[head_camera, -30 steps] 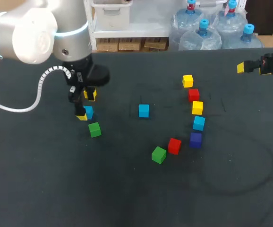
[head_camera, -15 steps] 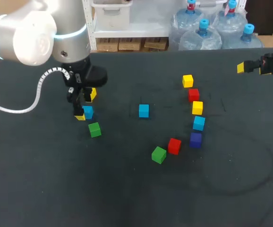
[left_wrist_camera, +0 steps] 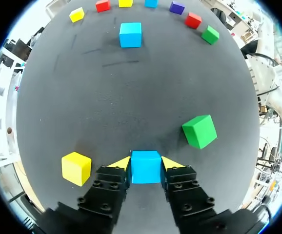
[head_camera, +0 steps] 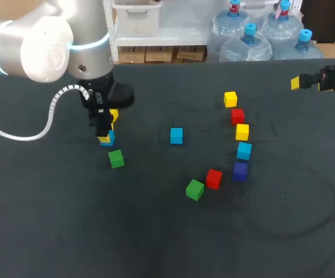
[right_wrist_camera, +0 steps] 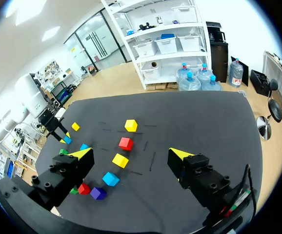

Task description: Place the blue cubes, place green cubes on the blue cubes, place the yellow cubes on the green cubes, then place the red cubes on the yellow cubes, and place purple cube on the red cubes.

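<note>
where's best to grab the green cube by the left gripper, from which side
From above, pinching two opposite side faces of the green cube. It sits flat with all sides free, but turned askew to the left gripper, so the wrist should likely rotate to match.

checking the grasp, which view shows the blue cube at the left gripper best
Left wrist view: the blue cube sits between the tips of the left gripper, both touching. Head view: a sliver under the arm; right wrist view, a speck.
</note>
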`<state>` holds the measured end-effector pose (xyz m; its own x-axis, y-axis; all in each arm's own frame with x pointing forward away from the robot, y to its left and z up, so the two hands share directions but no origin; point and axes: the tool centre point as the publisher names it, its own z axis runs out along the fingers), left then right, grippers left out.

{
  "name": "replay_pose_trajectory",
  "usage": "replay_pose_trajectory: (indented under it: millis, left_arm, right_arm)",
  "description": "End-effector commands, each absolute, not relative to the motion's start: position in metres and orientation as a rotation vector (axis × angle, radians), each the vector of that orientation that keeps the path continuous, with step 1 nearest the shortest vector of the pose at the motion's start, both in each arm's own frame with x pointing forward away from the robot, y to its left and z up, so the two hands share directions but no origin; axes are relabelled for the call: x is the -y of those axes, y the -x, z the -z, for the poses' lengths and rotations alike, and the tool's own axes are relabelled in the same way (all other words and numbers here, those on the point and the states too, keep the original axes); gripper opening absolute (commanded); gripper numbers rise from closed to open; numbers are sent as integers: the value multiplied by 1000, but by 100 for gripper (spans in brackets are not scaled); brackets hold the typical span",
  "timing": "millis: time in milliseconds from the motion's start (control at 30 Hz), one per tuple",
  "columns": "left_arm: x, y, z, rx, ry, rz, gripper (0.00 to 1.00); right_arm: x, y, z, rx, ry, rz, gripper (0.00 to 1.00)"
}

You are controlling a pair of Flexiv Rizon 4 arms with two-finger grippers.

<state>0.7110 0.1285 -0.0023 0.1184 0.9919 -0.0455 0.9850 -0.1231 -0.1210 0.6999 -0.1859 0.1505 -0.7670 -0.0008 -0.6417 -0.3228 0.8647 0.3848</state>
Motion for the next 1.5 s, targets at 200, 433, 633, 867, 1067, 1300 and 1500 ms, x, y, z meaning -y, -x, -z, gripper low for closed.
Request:
replay_pose_trajectory:
  millis: [200, 433, 633, 867, 1067, 1300, 1500]
  left_arm:
    - [-127, -711, 0, 2043, 2307, -173, 0]
    - [-118, -715, -14, 2039, 2317, -153, 0]
    - [-104, -720, -23, 2101, 2265, -154, 0]
    - [-76, -720, -23, 2188, 2187, -235, 0]
    - [-55, -719, -19, 2198, 2172, -264, 0]
    - [-43, -722, -17, 2176, 2187, -263, 0]
    - [-29, -723, -18, 2116, 2216, -228, 0]
  right_arm:
    - [185, -700, -151, -2375, 231, -636, 100]
    - [185, -700, -151, -2375, 231, -636, 100]
    - [185, -700, -151, -2375, 231, -636, 100]
    - [185, -700, -151, -2375, 231, -636, 100]
    - [185, -700, -151, -2375, 231, -636, 100]
    - [185, -700, -151, -2375, 231, -636, 100]
    - [185, -700, -151, -2375, 231, -636, 100]
